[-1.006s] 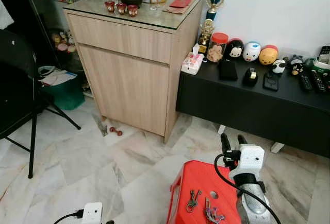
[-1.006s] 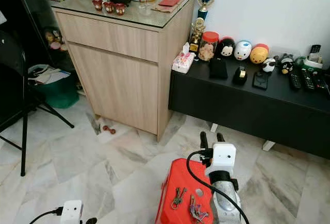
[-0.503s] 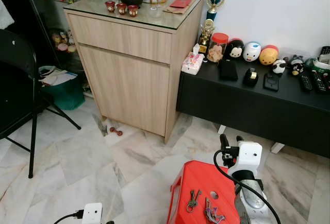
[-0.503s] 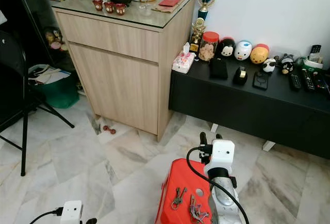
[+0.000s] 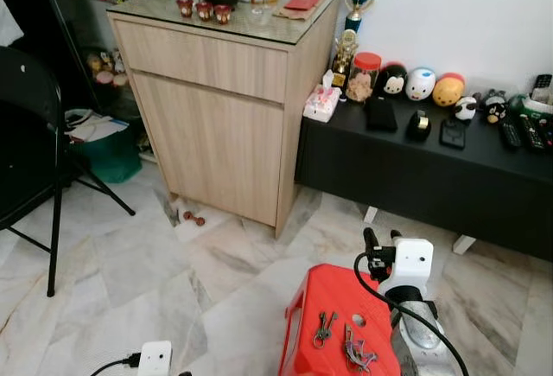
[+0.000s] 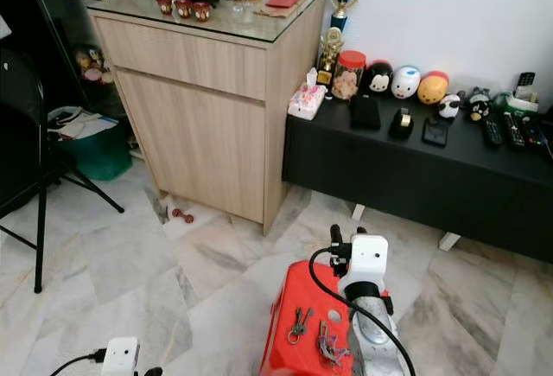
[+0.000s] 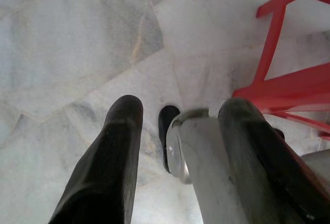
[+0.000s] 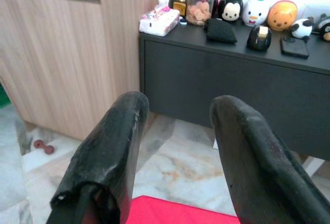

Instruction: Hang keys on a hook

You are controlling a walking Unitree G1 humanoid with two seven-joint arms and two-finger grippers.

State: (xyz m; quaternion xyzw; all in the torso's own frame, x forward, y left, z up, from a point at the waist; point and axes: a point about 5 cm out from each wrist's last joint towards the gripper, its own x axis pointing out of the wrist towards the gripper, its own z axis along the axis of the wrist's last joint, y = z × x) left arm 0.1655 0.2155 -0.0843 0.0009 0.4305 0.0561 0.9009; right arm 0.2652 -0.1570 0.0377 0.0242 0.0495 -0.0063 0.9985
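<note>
Left eye view: two bunches of keys lie on the red stool (image 5: 333, 307) right at the robot's feet, a plain metal bunch (image 5: 324, 328) and, just beside it, a bunch with a coloured tag (image 5: 356, 352). The right hand (image 5: 381, 244) hangs above the stool's far edge, past the keys, its fingers (image 8: 111, 147) spread apart with nothing between them. The left hand (image 7: 178, 157) dangles low over the marble floor (image 5: 130, 272) by the stool's legs, released as well and idle.

To my eye the step in hand is the pick-up, and the right hand sits too far forward for it. It should draw back until it stands over one bunch, tip the fingers down, and close across the ring rather than a single loose key, so the bunch does not slide on the smooth plastic. The bunches lie close, so it should choose one and approach from its outer side.

I cannot make out any hook near the wooden cabinet (image 5: 225, 108) or the black counter (image 5: 432, 168).
</note>
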